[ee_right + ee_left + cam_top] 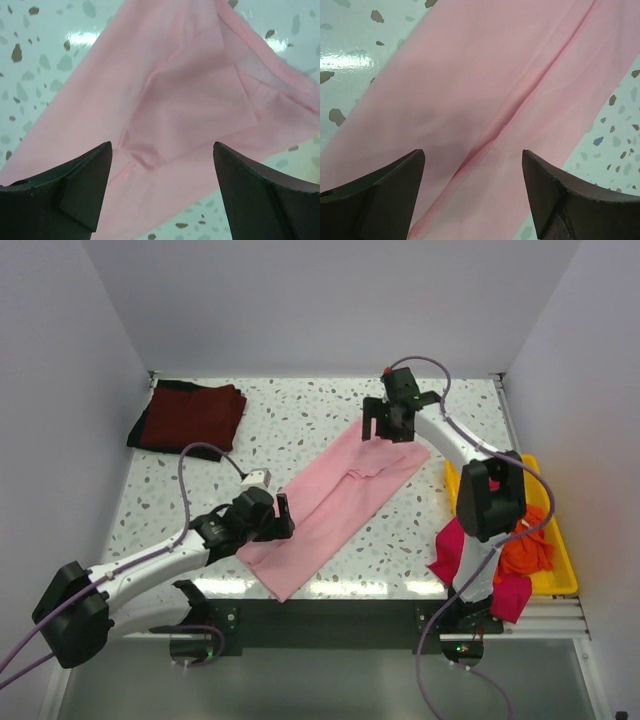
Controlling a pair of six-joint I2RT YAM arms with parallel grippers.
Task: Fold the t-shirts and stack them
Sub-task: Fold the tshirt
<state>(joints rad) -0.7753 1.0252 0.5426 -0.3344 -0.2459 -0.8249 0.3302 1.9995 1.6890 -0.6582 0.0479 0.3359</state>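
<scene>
Terrazzo-speckled glossy table, plain pale walls on three sides. Pale pink t-shirt, soft matte cotton folded into a long diagonal strip with a lengthwise seam, lies mid-table; dark maroon t-shirt sits folded flat at the far left corner. Left gripper spread wide above the strip's near end, right gripper likewise spread above its far end, neither pinching cloth.
</scene>
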